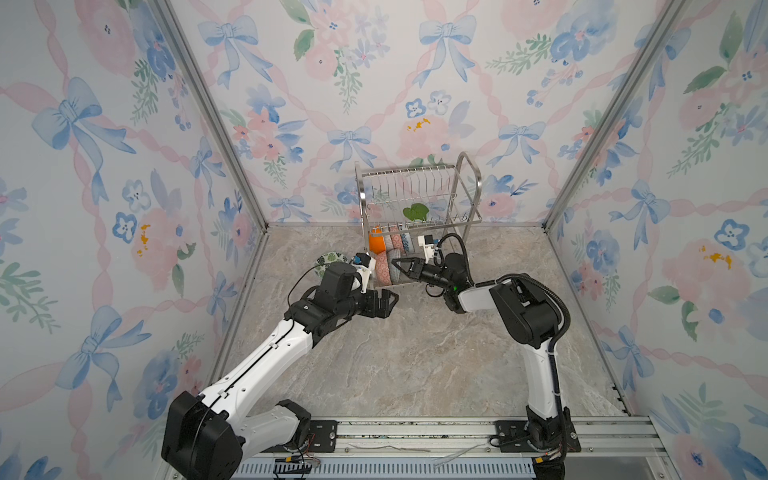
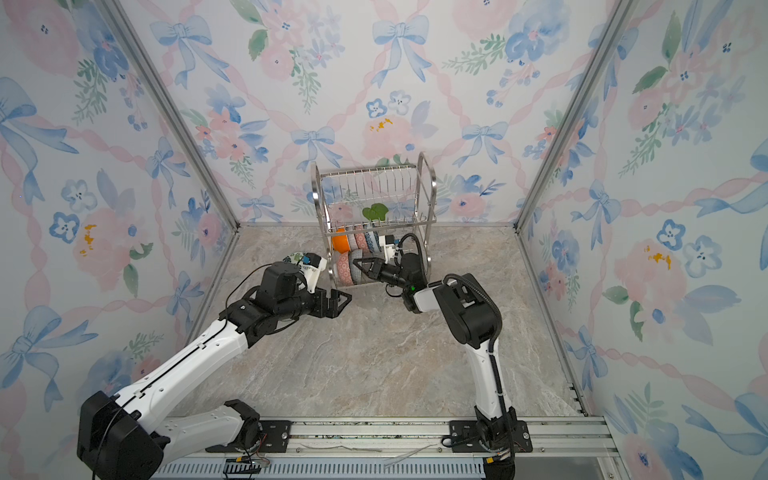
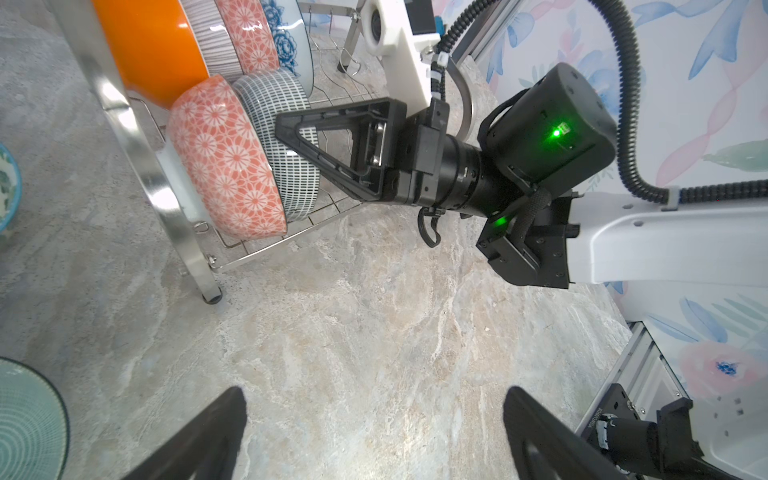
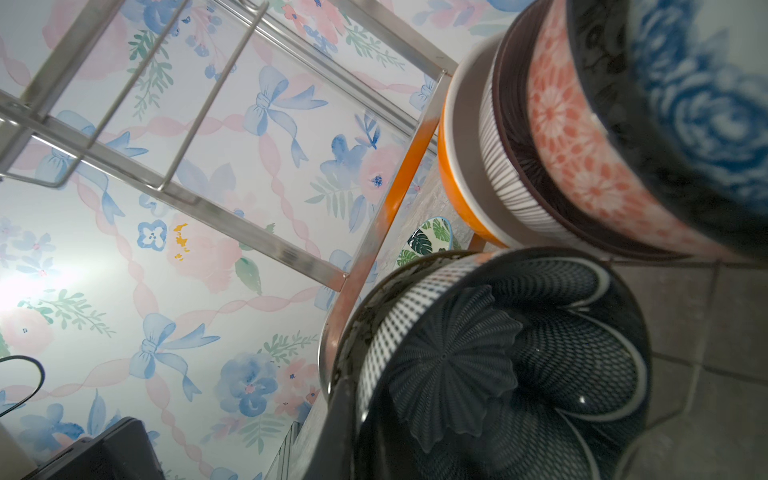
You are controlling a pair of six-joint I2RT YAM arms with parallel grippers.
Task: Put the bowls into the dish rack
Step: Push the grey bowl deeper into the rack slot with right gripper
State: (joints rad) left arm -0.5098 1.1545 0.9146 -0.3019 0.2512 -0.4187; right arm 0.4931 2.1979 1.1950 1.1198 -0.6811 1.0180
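- My right gripper (image 1: 395, 262) is pinched shut on the rim of a black-and-white bowl (image 3: 282, 95), which stands on edge in the lower shelf of the dish rack (image 1: 419, 183).
- The rack stands midway along the far edge of the bench (image 1: 395, 365).
- My left gripper (image 1: 390, 305) hangs wide open and empty near the rack's front corner.
- A leafy bowl (image 1: 326, 259) sits on the bench left of the rack.

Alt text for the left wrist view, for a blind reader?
The right pincer grips the rim of a black-and-white bowl standing on edge in the dish rack, beside an orange-patterned bowl. The left pincer hangs open over the tabletop.
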